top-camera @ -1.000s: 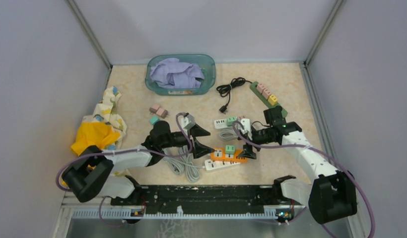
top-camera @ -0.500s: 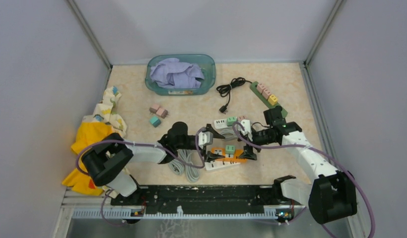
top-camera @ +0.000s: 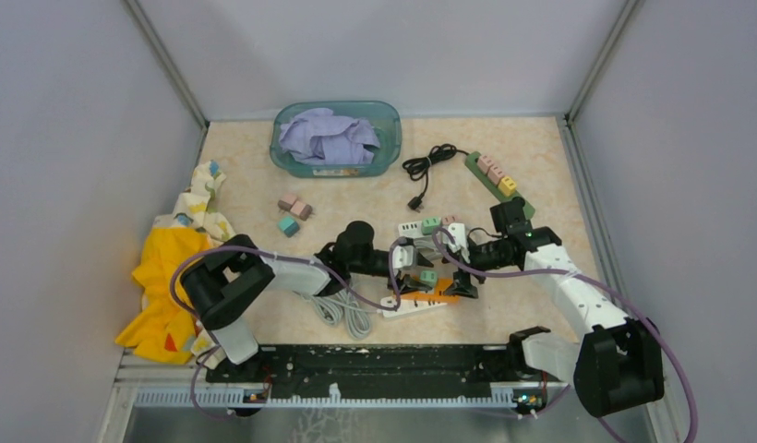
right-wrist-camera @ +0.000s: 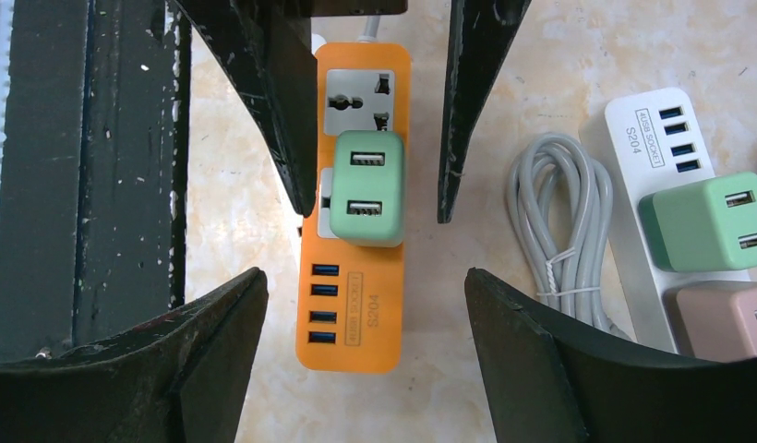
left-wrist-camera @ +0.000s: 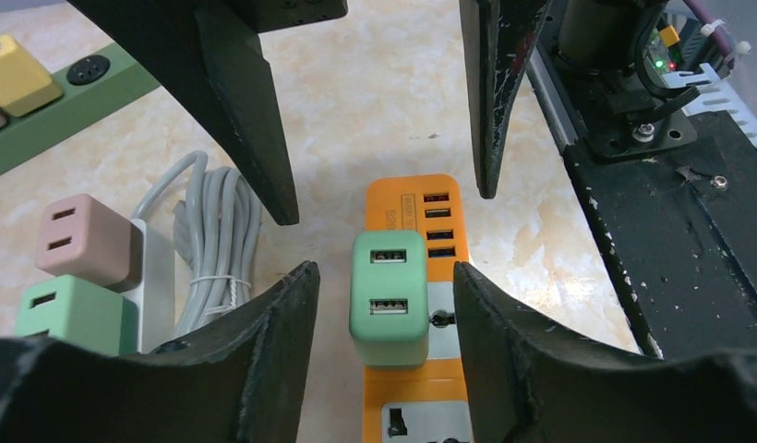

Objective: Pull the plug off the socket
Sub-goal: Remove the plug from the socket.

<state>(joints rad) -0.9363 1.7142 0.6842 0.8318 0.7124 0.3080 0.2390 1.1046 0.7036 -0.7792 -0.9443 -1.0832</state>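
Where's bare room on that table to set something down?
Bare: far-right corner beyond the green strip; between bin and cloth; between cubes and black cable. Crowded around the orange strip, where the left gripper and right gripper sit.

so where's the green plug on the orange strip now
Top view, front centre: the green plug stands in the orange strip, between the left gripper's open jaws.

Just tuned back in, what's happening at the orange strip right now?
The left gripper has its open jaws on either side of the green plug, which sits plugged into the orange power strip. Small gaps show on both sides, so it is not clamped yet. The right gripper, also open, straddles the strip's USB end from the opposite side without visibly touching it. The plug has not been pulled.
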